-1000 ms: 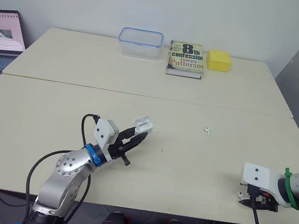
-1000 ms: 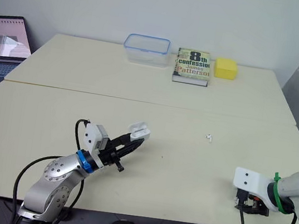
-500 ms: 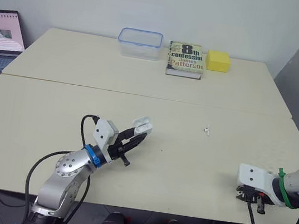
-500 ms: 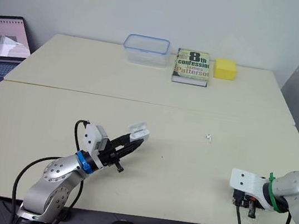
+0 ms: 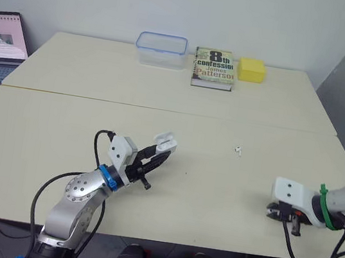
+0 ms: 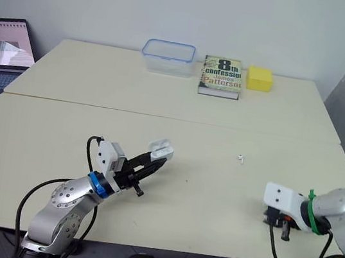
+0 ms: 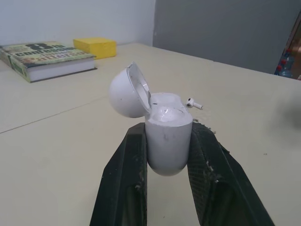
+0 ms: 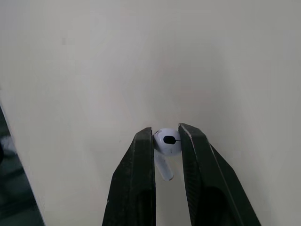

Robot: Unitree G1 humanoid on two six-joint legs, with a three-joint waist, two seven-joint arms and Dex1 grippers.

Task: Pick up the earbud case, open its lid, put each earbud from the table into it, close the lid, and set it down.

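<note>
My left gripper [image 5: 156, 158] is shut on the white earbud case [image 7: 165, 136], held above the table's middle with its lid [image 7: 127, 91] swung open. The case [image 5: 165, 144] shows at the fingertips in the head views. One white earbud [image 5: 238, 150] lies on the table to the right of the case, also seen as a small earbud [image 7: 194, 103] beyond the case. My right gripper [image 8: 166, 136] is shut on a second white earbud [image 8: 167, 142], stem hanging down, near the table's front right edge. The right gripper [image 5: 279, 212] sits under its white wrist mount.
At the back stand a clear plastic container [image 5: 162, 49], a book [image 5: 215, 67] and a yellow block [image 5: 251, 69]. A laptop [image 5: 0, 45] sits at the far left. A seam [image 5: 162, 109] runs across between two table tops.
My right arm has shifted left and slightly away from the front edge, and its gripper has closed on the earbud. The left gripper and the case have stayed put.
</note>
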